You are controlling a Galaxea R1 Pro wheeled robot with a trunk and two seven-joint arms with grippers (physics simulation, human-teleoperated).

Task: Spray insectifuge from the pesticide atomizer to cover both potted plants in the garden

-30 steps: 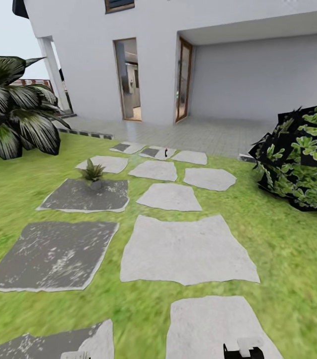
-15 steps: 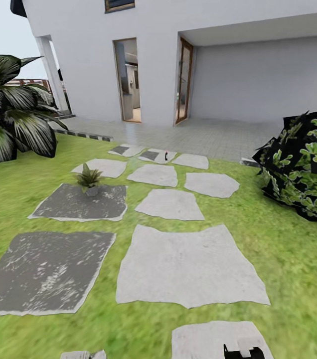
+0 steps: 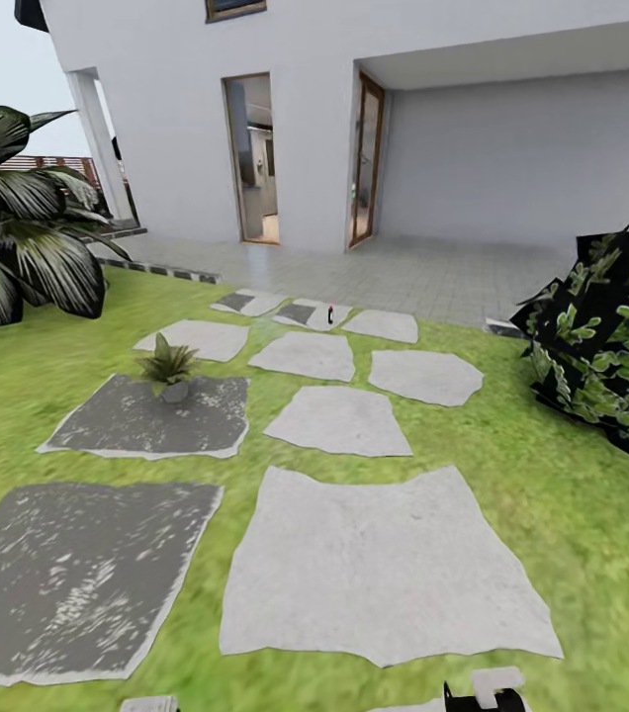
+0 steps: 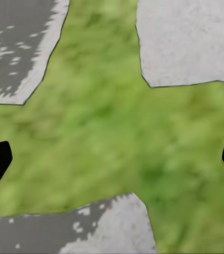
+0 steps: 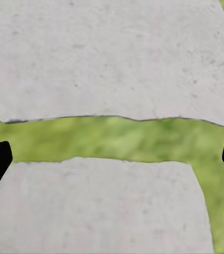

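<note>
Tiny pesticide atomizer (image 3: 329, 314) upright on a far stepping slab (image 3: 313, 311) near the house. One potted plant (image 3: 168, 363) on a dark slab (image 3: 151, 415). Left gripper (image 4: 112, 161) and right gripper (image 5: 112, 159) spread wide, holding nothing.

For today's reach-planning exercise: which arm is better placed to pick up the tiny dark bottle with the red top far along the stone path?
Too early to say; slightly the right. The tiny dark red-topped bottle stands far ahead, roughly centred. Both claws, left claw and right claw, hang open and empty over the ground.
</note>
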